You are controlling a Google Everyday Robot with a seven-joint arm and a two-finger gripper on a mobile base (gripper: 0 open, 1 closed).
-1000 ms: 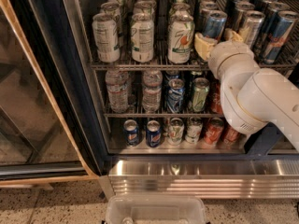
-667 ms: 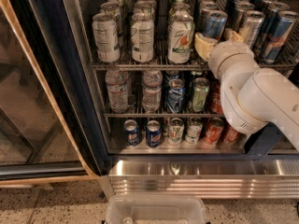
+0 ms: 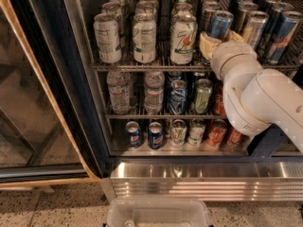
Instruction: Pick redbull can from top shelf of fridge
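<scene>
The fridge (image 3: 71, 79) stands with its glass door (image 3: 28, 93) swung open to the left. On the top shelf (image 3: 142, 66), several white-green 7up cans (image 3: 183, 39) fill the left and middle. Slim blue-and-silver redbull cans (image 3: 284, 30) stand in rows on the right. My gripper (image 3: 220, 38) reaches into the top shelf at the front redbull can (image 3: 221, 22) of the leftmost redbull row and sits around its lower part. The can's base is hidden behind the gripper. My white arm (image 3: 265, 103) comes in from the right.
The middle rack (image 3: 156, 115) holds water bottles and cans, and the bottom rack (image 3: 142, 148) holds short cans. The arm covers the right part of both. A ribbed steel base panel (image 3: 199, 181) runs below. A clear plastic bin (image 3: 158, 214) sits on the speckled floor in front.
</scene>
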